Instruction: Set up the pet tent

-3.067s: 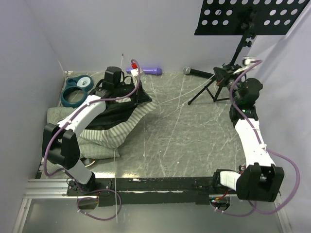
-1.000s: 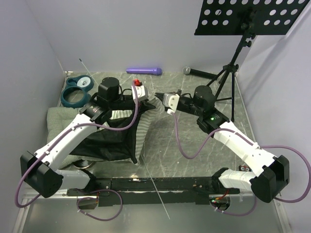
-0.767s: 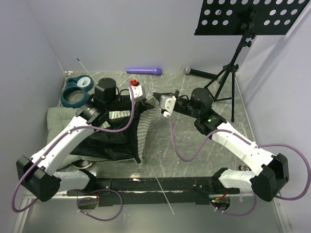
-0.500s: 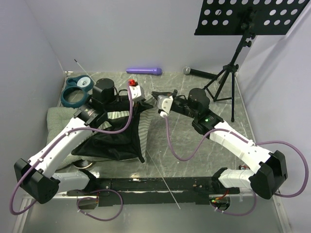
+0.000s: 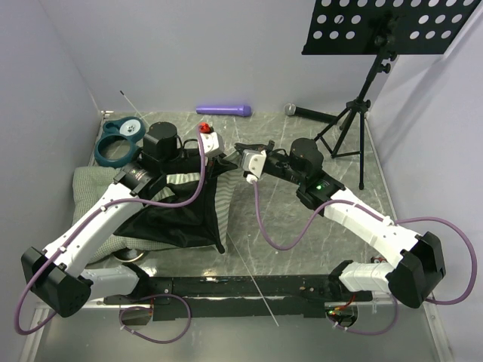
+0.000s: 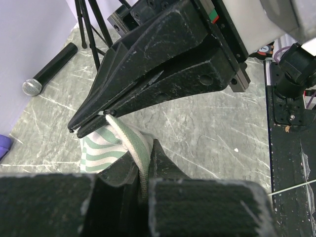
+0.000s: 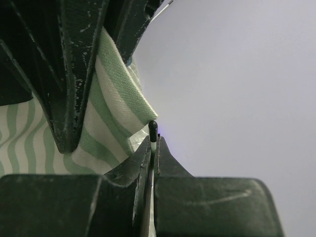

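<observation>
My left pincer (image 6: pixel 144 162) is pressed together on the pet tent (image 5: pixel 181 219). It pinches the pale hem of the green-and-white striped cloth, and in my left wrist view that hem runs up between my two fingers. My right pincer (image 7: pixel 153 148) is squeezed just as tight on a thin white pole (image 7: pixel 153 132), whose dark tip pokes out just past my fingertips. The two pincers meet nose to nose, the right coming in from 3 o'clock and the left from 9 o'clock. The pole tip sits right beside the striped corner that my left holds; whether it touches the cloth I cannot tell.

From above, the tent lies on the grey worktop (image 5: pixel 302 234) at about 9 o'clock from its middle. It shows mostly black lining, with a striped flap along its 3 o'clock edge and a lifted corner at 1 o'clock, where my pincers are. It rests partly over a green-checked cushion (image 5: pixel 89 181), which sticks out on the tent's 9 o'clock side. A long white rod (image 5: pixel 251 283) slants from the tent's near edge towards 5 o'clock, across the black front rail (image 5: pixel 302 286).

At 11 o'clock on the worktop stands a teal bowl holder (image 5: pixel 106 154). A purple cylinder (image 5: pixel 224 110) lies at 12, a microphone (image 5: pixel 302 112) towards 1, and a black music stand (image 5: pixel 392 26) rises at 2 o'clock.
</observation>
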Robot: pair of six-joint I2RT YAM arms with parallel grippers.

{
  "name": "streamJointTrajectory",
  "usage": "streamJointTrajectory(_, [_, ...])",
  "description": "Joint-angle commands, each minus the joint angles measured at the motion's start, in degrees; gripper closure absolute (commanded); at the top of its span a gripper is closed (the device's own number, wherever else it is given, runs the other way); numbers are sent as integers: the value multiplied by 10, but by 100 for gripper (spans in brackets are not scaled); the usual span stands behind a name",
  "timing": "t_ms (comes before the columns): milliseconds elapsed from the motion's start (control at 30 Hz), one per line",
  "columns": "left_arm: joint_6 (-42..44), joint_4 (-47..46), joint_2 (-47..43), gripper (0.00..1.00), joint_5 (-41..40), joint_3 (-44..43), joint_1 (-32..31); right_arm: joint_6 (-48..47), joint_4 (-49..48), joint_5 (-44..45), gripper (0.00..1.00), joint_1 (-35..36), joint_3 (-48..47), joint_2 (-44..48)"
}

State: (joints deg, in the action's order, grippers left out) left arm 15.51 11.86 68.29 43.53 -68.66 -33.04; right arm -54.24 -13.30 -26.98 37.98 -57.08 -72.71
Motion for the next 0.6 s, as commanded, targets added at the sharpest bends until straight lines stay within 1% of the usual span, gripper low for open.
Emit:
streamJointTrajectory(0, [-10, -147, -85, 99, 113, -45, -30, -27, 154, 80, 100, -16, 44, -46])
streamJointTrajectory(567, [-4, -155, -86, 99, 111, -51, -30, -24, 158, 76, 100, -15, 49, -51])
